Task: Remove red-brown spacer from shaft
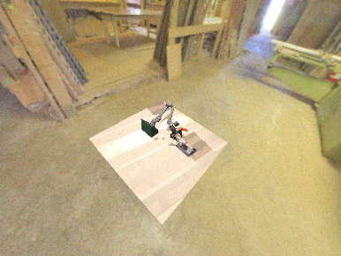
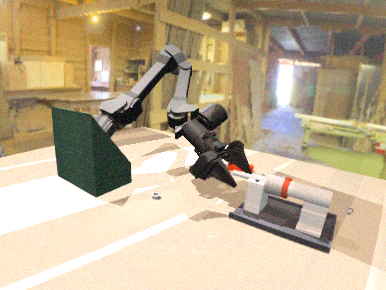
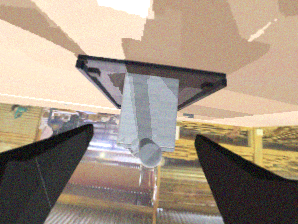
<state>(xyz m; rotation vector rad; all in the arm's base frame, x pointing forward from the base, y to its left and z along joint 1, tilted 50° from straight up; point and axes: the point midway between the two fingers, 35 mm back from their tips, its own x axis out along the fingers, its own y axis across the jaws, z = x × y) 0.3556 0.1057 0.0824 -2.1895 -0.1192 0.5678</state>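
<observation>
Tool was spread, empty. I saw the round, smooth grey shaft end at six o'clock of the blocky support.

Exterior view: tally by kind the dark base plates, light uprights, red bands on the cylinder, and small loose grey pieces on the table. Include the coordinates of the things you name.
Base plate (image 1: 193,153) (image 2: 284,214) (image 3: 155,68): 1
Light uprights (image 2: 255,196) (image 2: 311,220) (image 3: 162,110): 2
Red band (image 2: 286,187): 1
Small loose grey pieces (image 2: 156,196) (image 2: 350,210): 2
Total: 6
</observation>
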